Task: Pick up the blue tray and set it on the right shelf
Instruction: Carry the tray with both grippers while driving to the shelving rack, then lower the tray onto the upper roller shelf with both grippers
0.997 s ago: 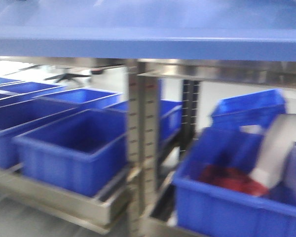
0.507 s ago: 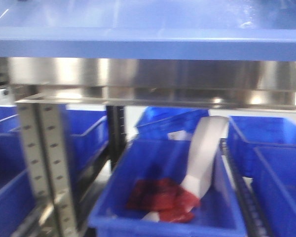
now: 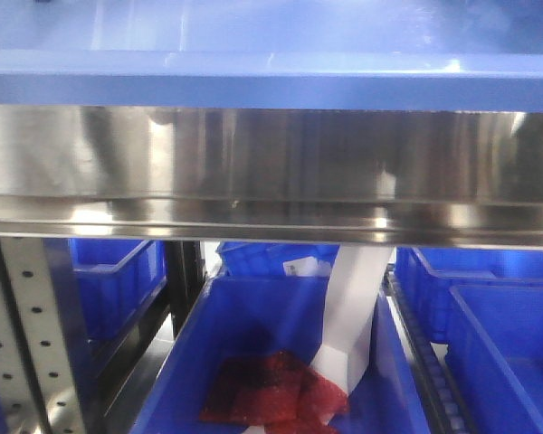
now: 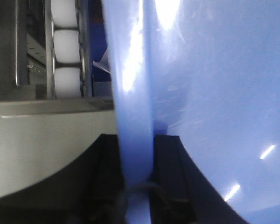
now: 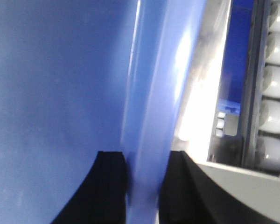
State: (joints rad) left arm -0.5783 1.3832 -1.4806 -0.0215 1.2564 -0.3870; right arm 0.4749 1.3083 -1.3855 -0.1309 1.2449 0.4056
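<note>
The blue tray (image 3: pixel 271 54) fills the top of the front view, held level just above the wide shiny front rail of the right shelf (image 3: pixel 271 172). In the left wrist view my left gripper (image 4: pixel 136 154) is shut on the tray's rolled rim (image 4: pixel 130 93), one black finger on each side. In the right wrist view my right gripper (image 5: pixel 147 168) is shut on the opposite rim (image 5: pixel 154 93), with the tray's inside (image 5: pixel 60 84) to the left. Neither gripper shows in the front view.
Under the steel rail stand deep dark-blue bins (image 3: pixel 208 334); the middle one holds a red mesh item (image 3: pixel 271 389) and a white piece (image 3: pixel 353 307). A perforated upright (image 3: pixel 27 334) is at lower left. White rollers show beside the tray (image 4: pixel 65 46) (image 5: pixel 275 79).
The view has swung right: the upright and bins slid left in frame, and the steel rail now spans the full width, larger. The tray stays gripped at the top.
</note>
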